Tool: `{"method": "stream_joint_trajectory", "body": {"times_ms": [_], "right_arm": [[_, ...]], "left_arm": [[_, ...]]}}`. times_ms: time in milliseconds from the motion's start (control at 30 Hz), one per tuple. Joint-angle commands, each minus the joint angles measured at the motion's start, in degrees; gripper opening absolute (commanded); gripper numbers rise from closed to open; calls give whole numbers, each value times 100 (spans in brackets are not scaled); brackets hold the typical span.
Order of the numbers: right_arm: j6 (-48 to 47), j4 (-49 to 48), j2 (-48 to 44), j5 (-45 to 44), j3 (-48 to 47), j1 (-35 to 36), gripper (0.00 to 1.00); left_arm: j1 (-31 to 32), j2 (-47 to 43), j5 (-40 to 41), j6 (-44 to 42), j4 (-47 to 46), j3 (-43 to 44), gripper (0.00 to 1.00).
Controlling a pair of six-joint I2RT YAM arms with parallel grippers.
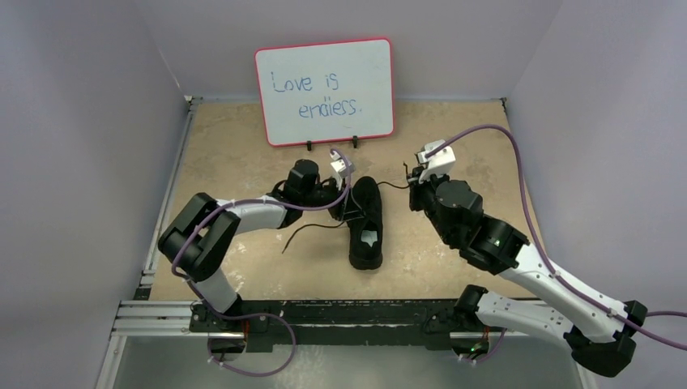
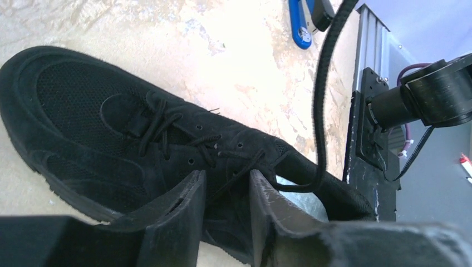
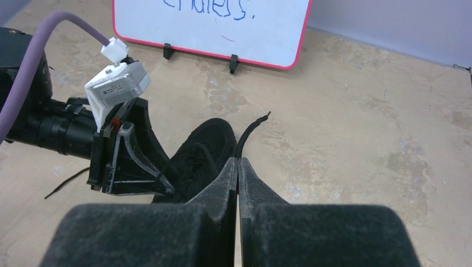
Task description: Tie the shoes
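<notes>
The all-black shoe (image 1: pixel 366 212) lies mid-table, its pale grey inner sole (image 1: pixel 371 237) showing. My left gripper (image 1: pixel 347 203) is at the shoe's left side. In the left wrist view it (image 2: pixel 225 175) is open over the eyelets of the shoe (image 2: pixel 83 111), and a thin lace strand runs into the gap between the jaws. My right gripper (image 1: pixel 411 185) is right of the shoe. In the right wrist view it (image 3: pixel 238 159) is shut on a black lace (image 3: pixel 250 130) whose free end sticks out past the tips. The other lace (image 1: pixel 312 231) trails on the table to the left.
A whiteboard (image 1: pixel 324 89) with a red rim stands at the back. A blue-and-black stick-shaped gadget (image 2: pixel 300 25) lies beyond the shoe in the left wrist view. A metal rail (image 1: pixel 162 316) runs along the near edge. Grey walls close in both sides.
</notes>
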State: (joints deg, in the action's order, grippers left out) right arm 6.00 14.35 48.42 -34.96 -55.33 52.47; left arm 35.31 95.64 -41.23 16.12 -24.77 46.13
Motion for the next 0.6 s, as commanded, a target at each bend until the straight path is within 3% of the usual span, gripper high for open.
{"method": "stream_joint_trajectory", "body": {"times_ms": [0,233,367,567], "right_arm": [[-12,-143,-86,15,-276,-17,0],[81,-209,-79,159,-236,-17,0],[34,-355,-40,367,-212,-17,0],[569,-813,-47,416,6,-119,0]], "left_arm": [[11,228,-319,271,-851,85,28],[9,54,-155,-483,899,688,0],[11,-284,-8,-319,1326,814,0],[59,-643,-280,355,1048,867,0]]}}
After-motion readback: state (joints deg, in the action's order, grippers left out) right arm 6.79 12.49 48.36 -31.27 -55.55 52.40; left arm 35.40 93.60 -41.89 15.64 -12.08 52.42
